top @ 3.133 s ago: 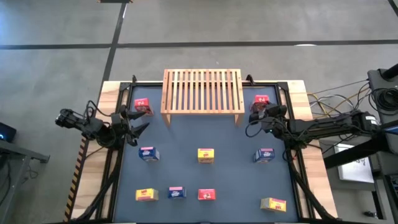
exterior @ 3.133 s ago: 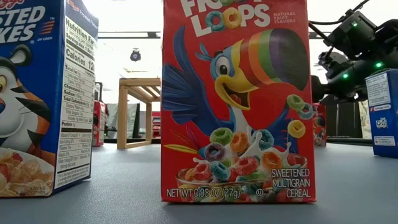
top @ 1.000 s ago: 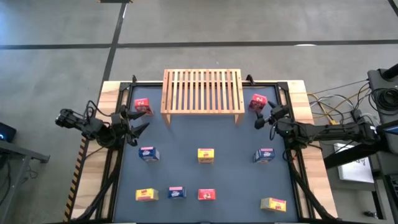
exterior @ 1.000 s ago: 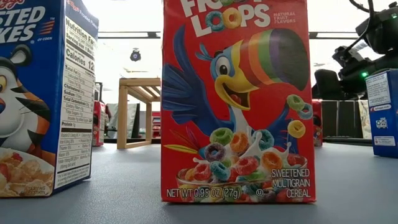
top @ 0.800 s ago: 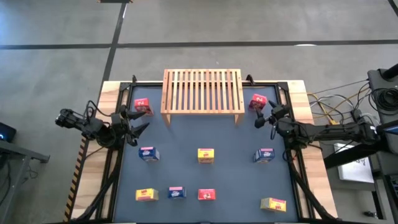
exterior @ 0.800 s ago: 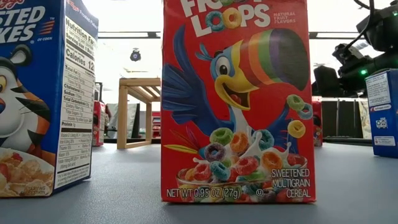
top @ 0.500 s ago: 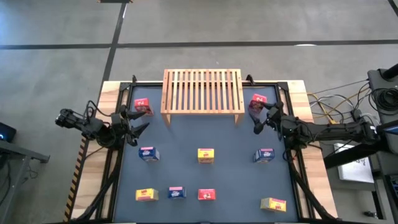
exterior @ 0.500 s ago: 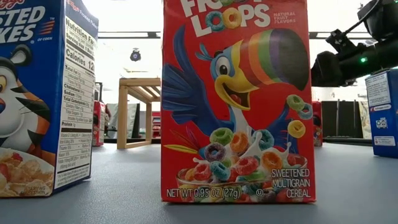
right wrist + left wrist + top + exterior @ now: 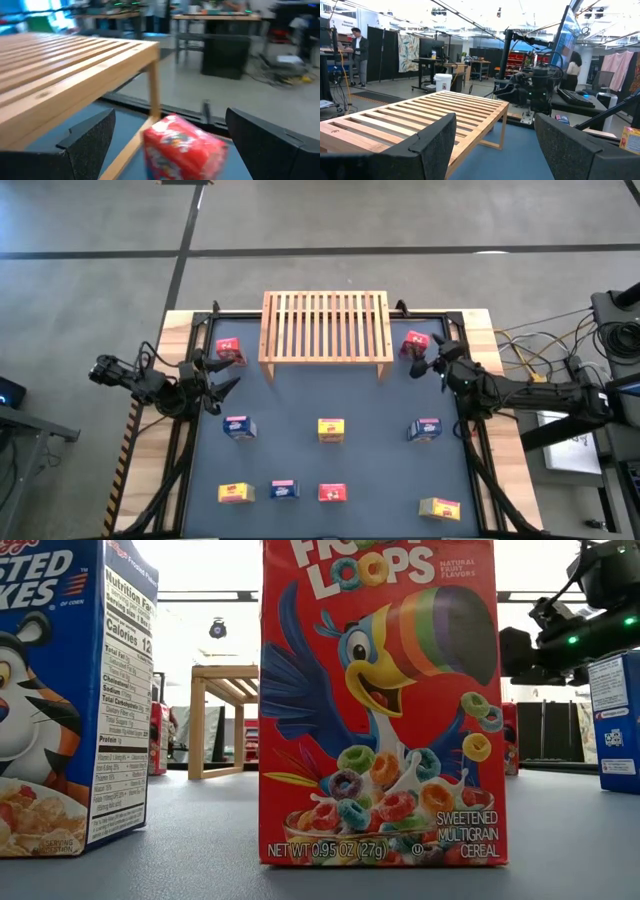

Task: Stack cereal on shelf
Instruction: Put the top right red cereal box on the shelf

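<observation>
— Where is the right gripper [image 9: 428,360]?

— At the table's [image 9: 300,395] far right corner, beside the wooden shelf's [image 9: 325,325] right leg. Its jaws are spread, and a red cereal box [image 9: 415,343] sits just ahead of the fingertips, tilted on the mat. The right wrist view shows that box [image 9: 182,145] between the two dark fingers [image 9: 90,142] but not gripped.

— And the left gripper [image 9: 222,375]?

— It hangs at the table's left edge with its jaws also spread, holding nothing. Another red box [image 9: 229,350] stands near it, just left of the shelf.

— What about the rest of the cereal?

— All on the table, none on the shelf. In the middle row: a blue box [image 9: 239,427], a yellow box [image 9: 331,429] and a second blue box [image 9: 425,429]. Along the near row: a yellow one [image 9: 234,493], a blue one [image 9: 284,490], a red one [image 9: 332,494] and a yellow one lying toward the right corner [image 9: 440,508].

— Anyone in the room?

— A person [image 9: 358,55] stands at a far desk, seen from the left wrist.
</observation>
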